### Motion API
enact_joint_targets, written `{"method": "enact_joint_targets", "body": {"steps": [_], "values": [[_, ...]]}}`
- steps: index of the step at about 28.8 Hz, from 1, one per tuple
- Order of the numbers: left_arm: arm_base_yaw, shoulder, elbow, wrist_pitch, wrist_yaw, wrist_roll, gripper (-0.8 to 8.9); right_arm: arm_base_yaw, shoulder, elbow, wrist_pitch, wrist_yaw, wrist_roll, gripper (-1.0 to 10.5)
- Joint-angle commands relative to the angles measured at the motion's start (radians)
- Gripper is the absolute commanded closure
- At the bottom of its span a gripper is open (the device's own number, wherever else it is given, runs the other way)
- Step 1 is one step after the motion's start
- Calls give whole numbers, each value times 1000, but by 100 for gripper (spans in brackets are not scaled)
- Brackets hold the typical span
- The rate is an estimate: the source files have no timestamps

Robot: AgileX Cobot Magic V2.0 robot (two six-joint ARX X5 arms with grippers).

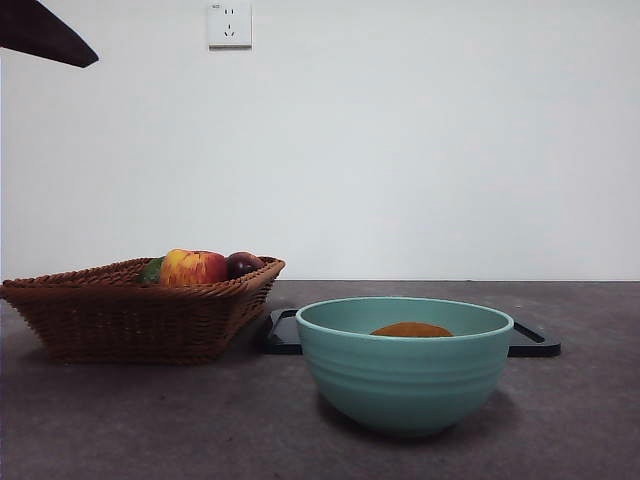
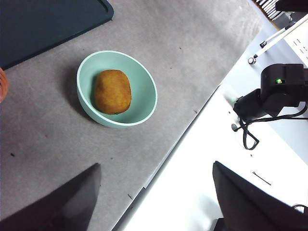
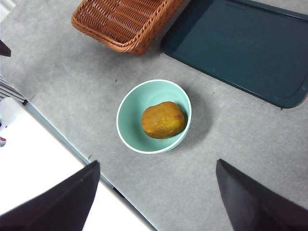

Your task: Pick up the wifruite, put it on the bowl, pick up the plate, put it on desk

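One small, dull orange-brown, rough-skinned wifruite is lying inside the single large teal-green round bowl, whose outside is showing faint ribs under a smooth rim. The bowl is sitting on the mottled grey-brown desk. At about ten o'clock from it, one woven wicker basket is holding a red-and-yellow apple and a dark purple fruit. One flat dark tray is lying just behind. Both the left gripper and right gripper are hanging wide apart, holding nothing.

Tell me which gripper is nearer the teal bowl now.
Left gripper, barely: the teal bowl looks slightly larger in its view. Both it and the right gripper hover open, high over the desk edge, short of the bowl.
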Motion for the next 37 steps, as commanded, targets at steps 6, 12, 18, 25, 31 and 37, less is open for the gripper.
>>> {"method": "enact_joint_targets", "body": {"steps": [6,12,18,25,31,37], "values": [[-6,4,10,10,8,20,439,8,58,13,10,3,57,563],[-6,4,10,17,8,20,439,60,119,-83,143,4,154,564],[-6,4,10,17,8,21,439,144,196,-226,362,36,243,571],[-6,4,10,17,8,24,439,226,327,-285,500,171,263,632],[-6,4,10,17,8,24,439,270,439,-285,607,240,264,689],[-6,4,10,17,8,24,439,285,537,-285,678,290,264,742]]}}
